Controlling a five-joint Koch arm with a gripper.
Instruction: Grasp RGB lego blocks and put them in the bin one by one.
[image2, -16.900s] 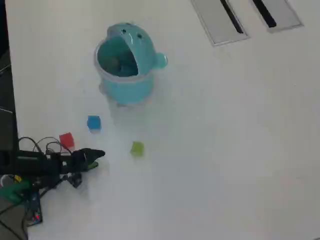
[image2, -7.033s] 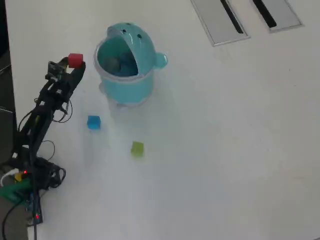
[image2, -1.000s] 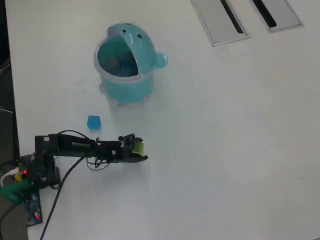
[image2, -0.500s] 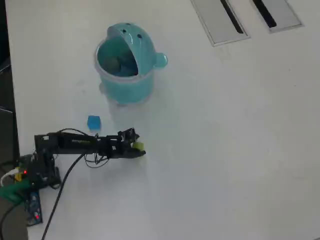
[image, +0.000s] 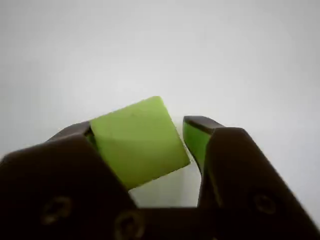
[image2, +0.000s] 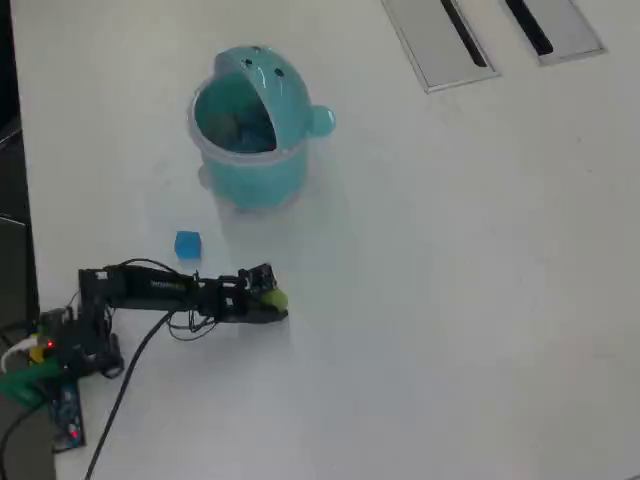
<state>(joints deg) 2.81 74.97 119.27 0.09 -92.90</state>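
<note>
Wrist view shows the yellow-green block (image: 137, 142) between the two dark jaws of the gripper (image: 167, 145). It is turned on a diagonal. It leans on the left jaw, while a thin gap shows beside the right jaw, so the jaws are narrow around it but I judge the grip is not yet firm. The twisted pose probably comes from the jaws meeting a corner first. In the overhead view the block (image2: 272, 297) is at the arm's tip, low over the white table (image2: 460, 280). The blue block (image2: 187, 244) lies near, toward the bin (image2: 250, 165), which stands well apart with its lid open. No red block is visible on the table.
</note>
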